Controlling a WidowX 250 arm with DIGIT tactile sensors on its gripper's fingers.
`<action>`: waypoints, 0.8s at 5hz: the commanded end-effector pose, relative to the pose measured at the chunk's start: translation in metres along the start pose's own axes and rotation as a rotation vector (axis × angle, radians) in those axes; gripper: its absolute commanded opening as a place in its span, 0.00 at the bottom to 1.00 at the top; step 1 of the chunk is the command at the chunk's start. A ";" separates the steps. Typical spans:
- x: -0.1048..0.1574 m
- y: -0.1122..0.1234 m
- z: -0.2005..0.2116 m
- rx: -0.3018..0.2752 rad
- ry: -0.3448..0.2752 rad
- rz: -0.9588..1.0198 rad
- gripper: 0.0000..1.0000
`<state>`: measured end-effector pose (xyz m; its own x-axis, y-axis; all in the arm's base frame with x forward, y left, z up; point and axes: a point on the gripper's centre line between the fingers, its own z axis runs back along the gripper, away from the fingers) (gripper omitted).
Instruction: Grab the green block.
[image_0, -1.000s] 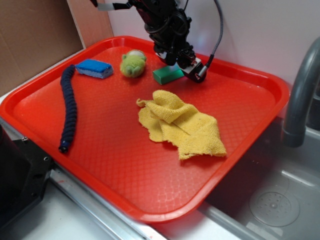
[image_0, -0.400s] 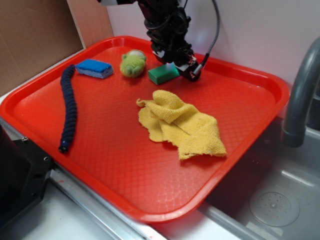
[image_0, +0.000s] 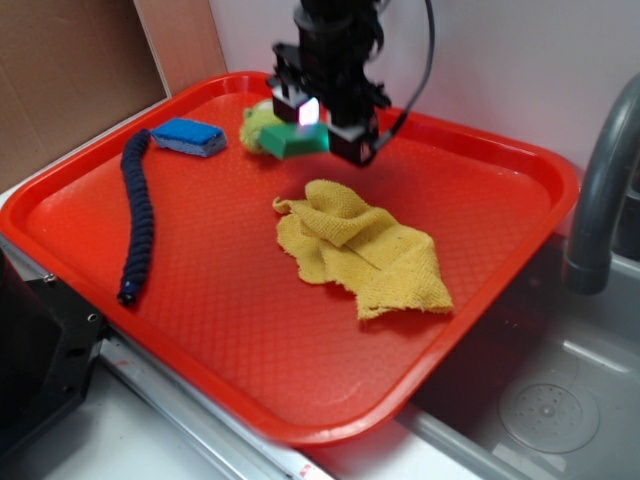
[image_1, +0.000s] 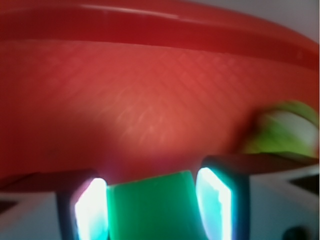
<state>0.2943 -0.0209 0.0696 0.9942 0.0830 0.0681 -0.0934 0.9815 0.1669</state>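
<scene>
My gripper (image_0: 318, 134) is shut on the green block (image_0: 293, 144), a small dark-green bar. It holds the block just above the far part of the red tray (image_0: 556, 176). In the wrist view the green block (image_1: 151, 202) fills the gap between the two glowing pads (image_1: 92, 212), which press on both of its sides. The block hangs directly in front of the yellow-green plush toy (image_0: 256, 122), partly hiding it. The toy also shows blurred at the right of the wrist view.
A blue sponge (image_0: 188, 136) and a long dark-blue braided cord (image_0: 140, 215) lie at the tray's left. A crumpled yellow cloth (image_0: 360, 245) is at its middle. A grey faucet (image_0: 598, 190) and sink (image_0: 545, 405) stand to the right, and a cardboard wall (image_0: 70, 70) to the left.
The gripper swung from beside the block to straddle it and shut on it. The block has moved left toward the plush toy and appears lifted off the tray.
</scene>
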 end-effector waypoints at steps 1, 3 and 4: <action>-0.047 0.025 0.073 -0.124 0.021 0.022 0.00; -0.095 0.049 0.091 -0.130 0.003 0.031 0.00; -0.097 0.046 0.085 -0.182 0.018 -0.033 0.00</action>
